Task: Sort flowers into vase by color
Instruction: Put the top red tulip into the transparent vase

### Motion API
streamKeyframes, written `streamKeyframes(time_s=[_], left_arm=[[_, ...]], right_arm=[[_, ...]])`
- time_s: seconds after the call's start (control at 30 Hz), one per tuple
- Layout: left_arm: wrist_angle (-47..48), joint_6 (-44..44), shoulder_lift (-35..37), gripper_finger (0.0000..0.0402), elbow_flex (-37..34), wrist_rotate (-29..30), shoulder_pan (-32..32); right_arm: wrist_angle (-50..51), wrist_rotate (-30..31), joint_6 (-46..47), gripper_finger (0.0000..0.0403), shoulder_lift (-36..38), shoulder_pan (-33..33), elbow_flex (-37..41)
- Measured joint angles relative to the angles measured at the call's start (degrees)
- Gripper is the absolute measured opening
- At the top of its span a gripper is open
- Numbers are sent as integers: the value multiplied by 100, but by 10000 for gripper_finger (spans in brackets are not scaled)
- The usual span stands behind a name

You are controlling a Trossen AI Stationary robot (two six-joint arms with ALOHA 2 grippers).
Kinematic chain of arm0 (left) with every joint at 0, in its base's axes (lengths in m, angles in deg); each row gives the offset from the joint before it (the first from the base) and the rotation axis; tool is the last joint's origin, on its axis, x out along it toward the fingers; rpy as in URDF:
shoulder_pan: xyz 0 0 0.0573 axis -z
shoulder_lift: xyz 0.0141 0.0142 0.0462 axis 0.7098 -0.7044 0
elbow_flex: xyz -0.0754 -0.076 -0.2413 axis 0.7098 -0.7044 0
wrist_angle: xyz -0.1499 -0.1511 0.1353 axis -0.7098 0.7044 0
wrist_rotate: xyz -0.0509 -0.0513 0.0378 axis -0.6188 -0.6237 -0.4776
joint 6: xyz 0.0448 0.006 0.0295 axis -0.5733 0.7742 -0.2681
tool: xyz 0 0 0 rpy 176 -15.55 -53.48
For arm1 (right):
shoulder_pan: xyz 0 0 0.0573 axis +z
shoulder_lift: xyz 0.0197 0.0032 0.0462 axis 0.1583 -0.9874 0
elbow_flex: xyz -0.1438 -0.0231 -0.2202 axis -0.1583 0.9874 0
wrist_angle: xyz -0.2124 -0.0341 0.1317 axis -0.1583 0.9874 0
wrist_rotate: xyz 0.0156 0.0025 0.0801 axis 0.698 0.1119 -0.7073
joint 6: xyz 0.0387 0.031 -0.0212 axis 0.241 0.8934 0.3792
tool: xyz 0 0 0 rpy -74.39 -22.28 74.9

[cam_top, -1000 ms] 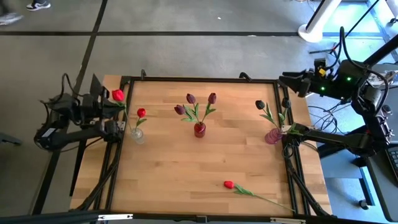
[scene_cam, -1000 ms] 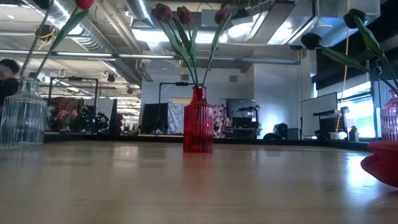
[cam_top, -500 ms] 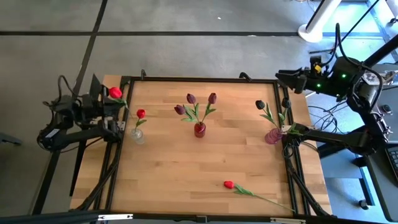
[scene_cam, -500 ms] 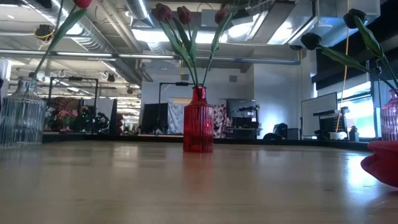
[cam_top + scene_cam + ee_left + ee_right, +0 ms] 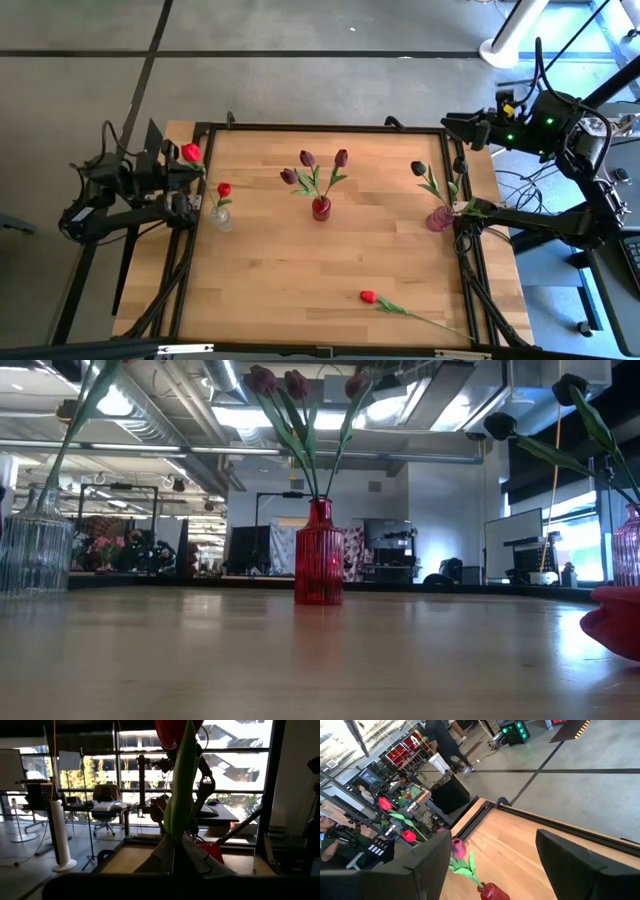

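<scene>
Red tulip held at the clear vase

The bright red artificial tulip (image 5: 190, 152) is pinched in the left gripper (image 5: 168, 168) jaws and is at the clear ribbed glass vase (image 5: 221, 217); the right gripper (image 5: 455, 128) jaws are spread, idle over the tabletop (image 5: 300, 260) corner.

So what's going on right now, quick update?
Left tool shut on red tulip, beside clear vase. Right tool open, empty, at table's far corner. One red tulip lying loose on table. Nothing blocking.

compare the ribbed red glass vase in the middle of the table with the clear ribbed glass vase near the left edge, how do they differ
The ribbed red glass vase is tinted red, while the clear ribbed glass vase is colourless. The red vase holds three maroon-purple tulips; the clear vase holds two bright red tulips in the high view. The red vase stands mid-table; the clear vase stands beside the left gripper, which holds one of those red tulips. Both stand upright on the wooden table.
</scene>
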Motion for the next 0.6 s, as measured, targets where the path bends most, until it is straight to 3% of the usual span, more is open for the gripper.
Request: streamKeyframes(time_s=[0.23,0.47,0.6], left_arm=[[659,246,-2,12,2,-2,0],[762,937,-9,66,273,0,0],[1514,1691,-131,97,496,-80,0]], right_arm=[[0,0,-16,289,0,0,0],[1,0,-25,289,0,0,0],[2,-1,-67,289,2,0,0]])
